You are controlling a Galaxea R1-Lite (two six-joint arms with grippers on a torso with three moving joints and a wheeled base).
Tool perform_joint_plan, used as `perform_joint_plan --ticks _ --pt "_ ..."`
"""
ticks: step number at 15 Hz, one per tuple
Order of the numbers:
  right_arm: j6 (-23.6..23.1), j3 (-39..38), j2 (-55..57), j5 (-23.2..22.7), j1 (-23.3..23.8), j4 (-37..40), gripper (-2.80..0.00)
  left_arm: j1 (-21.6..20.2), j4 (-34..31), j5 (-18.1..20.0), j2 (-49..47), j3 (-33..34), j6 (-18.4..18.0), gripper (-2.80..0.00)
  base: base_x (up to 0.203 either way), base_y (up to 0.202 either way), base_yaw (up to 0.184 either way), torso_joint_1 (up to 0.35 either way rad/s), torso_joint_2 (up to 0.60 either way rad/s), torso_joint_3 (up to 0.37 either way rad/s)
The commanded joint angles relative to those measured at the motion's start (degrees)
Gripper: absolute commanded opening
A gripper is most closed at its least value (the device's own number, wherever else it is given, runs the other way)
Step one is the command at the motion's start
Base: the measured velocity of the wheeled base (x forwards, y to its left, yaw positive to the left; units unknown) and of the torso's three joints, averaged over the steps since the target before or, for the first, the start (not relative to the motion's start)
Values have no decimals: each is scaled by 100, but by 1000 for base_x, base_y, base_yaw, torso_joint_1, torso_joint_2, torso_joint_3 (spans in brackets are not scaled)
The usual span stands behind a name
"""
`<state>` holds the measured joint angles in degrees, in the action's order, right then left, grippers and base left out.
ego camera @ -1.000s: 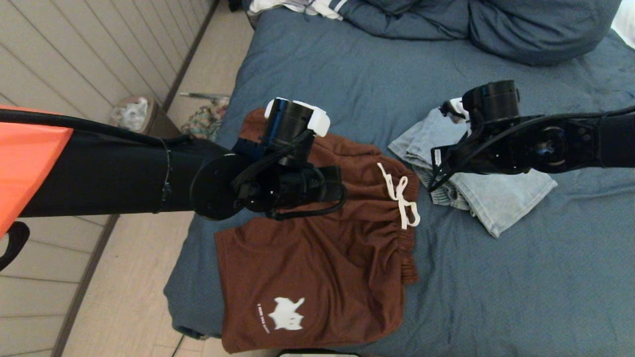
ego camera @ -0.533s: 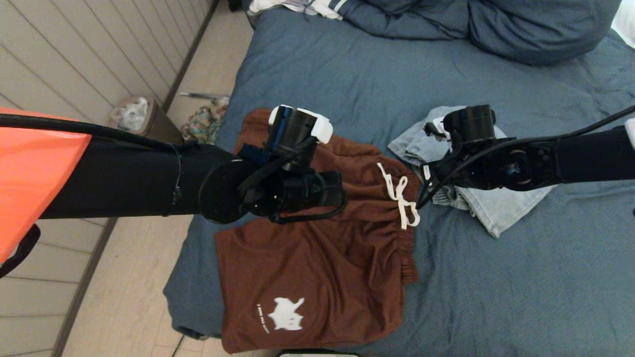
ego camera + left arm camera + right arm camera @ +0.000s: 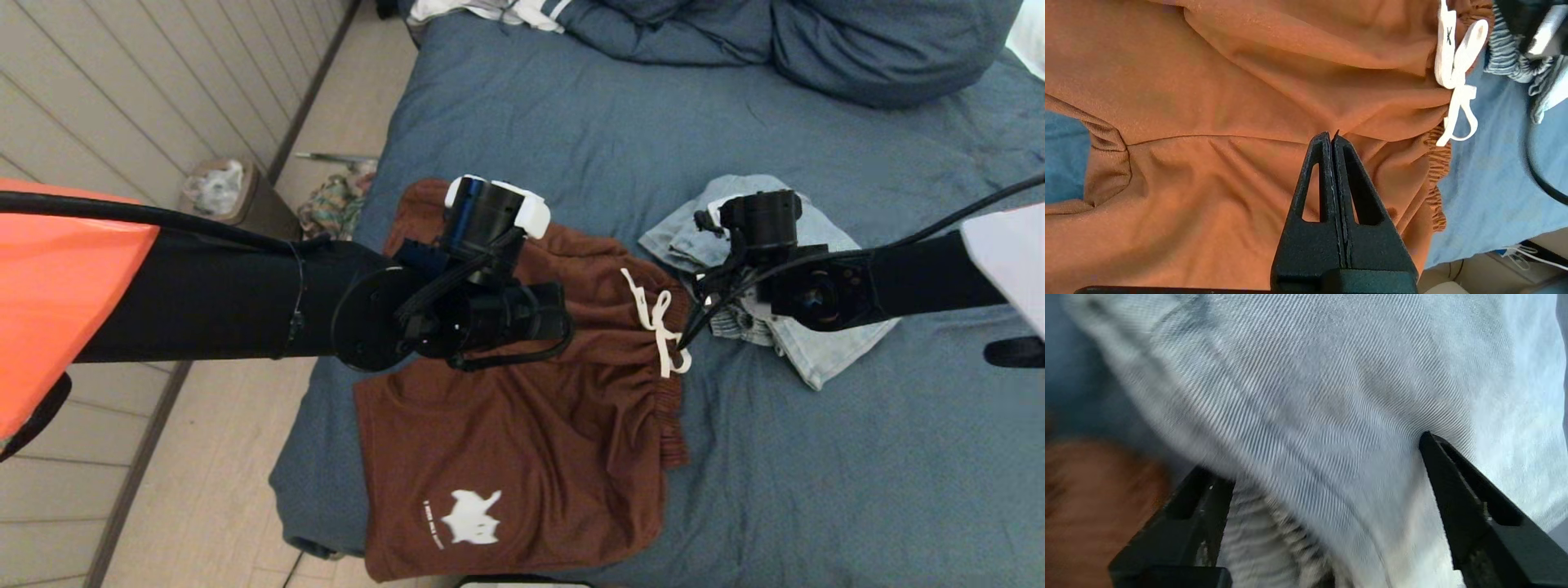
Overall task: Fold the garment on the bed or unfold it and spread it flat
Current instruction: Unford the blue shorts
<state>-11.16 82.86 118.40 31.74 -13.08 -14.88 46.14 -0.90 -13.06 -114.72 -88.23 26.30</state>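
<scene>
Brown shorts (image 3: 522,457) with a white drawstring (image 3: 657,322) and a white print lie spread on the slate-blue bed (image 3: 571,122), near its left front corner. My left gripper (image 3: 1331,136) hovers just above the shorts (image 3: 1208,81), shut with nothing between its fingers. To the right of the shorts lies a folded light-blue denim garment (image 3: 816,343). My right gripper (image 3: 1316,455) is open and low over this garment (image 3: 1331,396), its two fingers straddling a fold of the cloth. In the head view both grippers' fingers are hidden under their wrists.
Bunched blue bedding (image 3: 816,41) and a white striped cloth (image 3: 506,10) lie at the far end of the bed. The bed's left edge drops to a wooden floor with a small bin (image 3: 220,192) and a colourful bundle (image 3: 331,204).
My right arm has swung left and down onto the light-blue garment. My left arm has barely moved over the brown shorts.
</scene>
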Motion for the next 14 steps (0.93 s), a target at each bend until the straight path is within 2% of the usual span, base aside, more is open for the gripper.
perform_joint_plan --ticks 1,3,4,10,14 --pt "-181 0 294 43 144 -466 0 0 2 -5 2 7 16 -280 0 0 0 0 0 0" --pt "-187 37 333 52 183 -474 0 9 2 -4 1 -1 16 -280 0 0 0 0 0 0" --pt "-198 50 342 52 187 -479 -280 9 2 -4 -7 5 16 -280 0 0 0 0 0 0" --pt "-123 257 293 200 254 -502 -280 18 2 -21 2 8 20 -280 0 0 0 0 0 0" --pt "-111 198 -117 182 253 -898 -280 18 11 -30 11 17 16 -280 0 0 0 0 0 0"
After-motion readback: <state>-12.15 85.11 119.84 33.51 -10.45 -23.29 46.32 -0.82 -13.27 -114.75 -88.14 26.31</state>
